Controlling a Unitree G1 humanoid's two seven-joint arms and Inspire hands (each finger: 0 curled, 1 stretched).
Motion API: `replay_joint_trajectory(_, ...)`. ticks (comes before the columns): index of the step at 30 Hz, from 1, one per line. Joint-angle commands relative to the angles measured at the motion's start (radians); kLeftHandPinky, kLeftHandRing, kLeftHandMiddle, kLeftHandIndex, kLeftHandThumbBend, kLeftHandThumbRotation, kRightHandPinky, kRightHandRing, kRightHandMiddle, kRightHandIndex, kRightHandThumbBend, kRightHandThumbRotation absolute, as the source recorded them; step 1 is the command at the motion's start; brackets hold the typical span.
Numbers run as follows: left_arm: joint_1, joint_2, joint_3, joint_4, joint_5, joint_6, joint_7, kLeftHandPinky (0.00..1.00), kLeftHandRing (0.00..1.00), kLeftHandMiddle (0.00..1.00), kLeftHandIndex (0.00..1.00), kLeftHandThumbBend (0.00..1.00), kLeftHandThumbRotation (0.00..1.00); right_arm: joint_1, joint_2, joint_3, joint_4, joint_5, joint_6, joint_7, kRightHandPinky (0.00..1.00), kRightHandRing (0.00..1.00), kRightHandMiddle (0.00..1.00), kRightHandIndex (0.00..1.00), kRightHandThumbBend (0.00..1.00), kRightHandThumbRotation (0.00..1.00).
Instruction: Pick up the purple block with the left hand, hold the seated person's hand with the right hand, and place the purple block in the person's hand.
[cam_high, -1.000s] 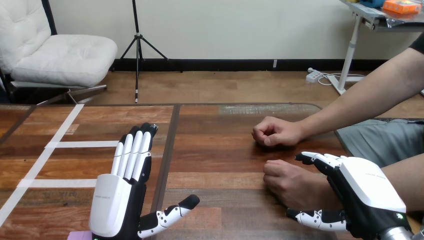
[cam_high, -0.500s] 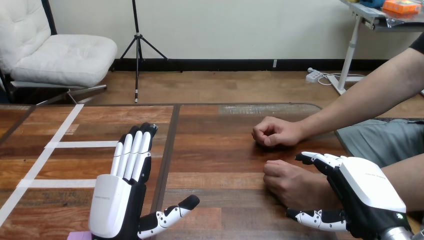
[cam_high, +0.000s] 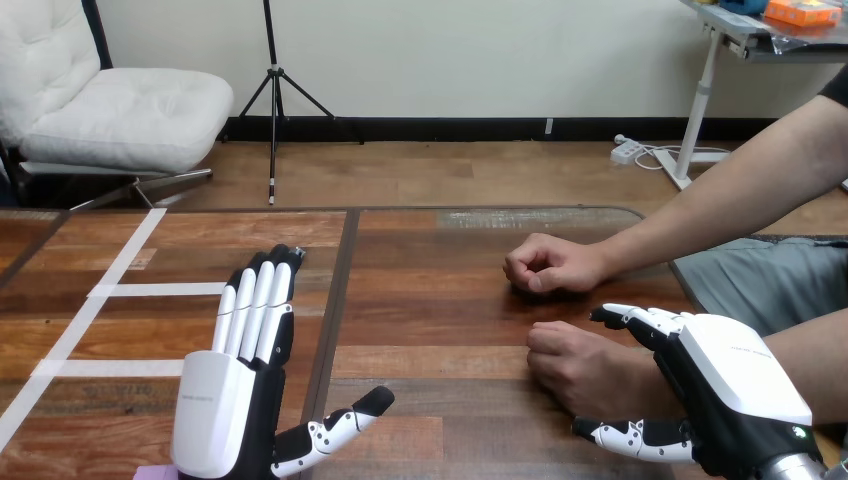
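A small corner of the purple block (cam_high: 156, 472) peeks out at the bottom edge, just under the wrist of my left hand (cam_high: 215, 410). That hand hovers over the table at the lower left, open, fingers straight and pointing away, thumb out to the right. My right hand (cam_high: 735, 385) lies over the wrist of the person's nearer hand (cam_high: 580, 365), which rests loosely closed on the table. Its fingers (cam_high: 640, 318) reach along the far side and its thumb (cam_high: 625, 438) along the near side, not visibly curled round it. The person's farther hand (cam_high: 545, 265) is a fist on the table.
White tape lines (cam_high: 110, 290) cross the left part of the wooden table (cam_high: 430, 300). A dark seam (cam_high: 335, 290) runs front to back between the two table halves. The person's forearms come in from the right.
My left hand has shifted slightly to the left and a little nearer. The right hand and the person's hands have not moved.
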Motion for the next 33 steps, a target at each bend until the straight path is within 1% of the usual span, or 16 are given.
replay_joint_trajectory(1,-0.087,-0.014,0.031,-0.079,0.0,0.02,0.012,0.97,0.97,1.0,1.0,0.77,0.8,-0.067,-0.021,-0.006,-0.024,0.001,-0.019,-0.019,0.92,0.88,0.83,0.83,0.7,0.29)
replay_joint_trajectory(12,-0.086,-0.01,0.032,-0.078,0.001,0.03,0.02,0.96,0.97,1.0,1.0,0.76,0.79,-0.071,-0.022,-0.003,-0.021,-0.007,-0.02,-0.02,0.92,0.88,0.83,0.83,0.7,0.3)
replay_joint_trajectory(24,-0.082,-0.01,0.034,-0.085,0.0,0.041,0.018,0.96,0.98,1.0,1.0,0.76,0.79,-0.072,-0.025,-0.005,-0.022,0.0,-0.021,-0.012,0.93,0.88,0.83,0.83,0.7,0.3)
replay_joint_trajectory(33,-0.081,-0.006,0.031,-0.101,0.014,0.04,0.048,0.98,0.99,1.0,1.0,0.76,0.79,-0.073,-0.025,-0.007,-0.028,0.0,-0.012,-0.005,0.93,0.89,0.83,0.83,0.7,0.3)
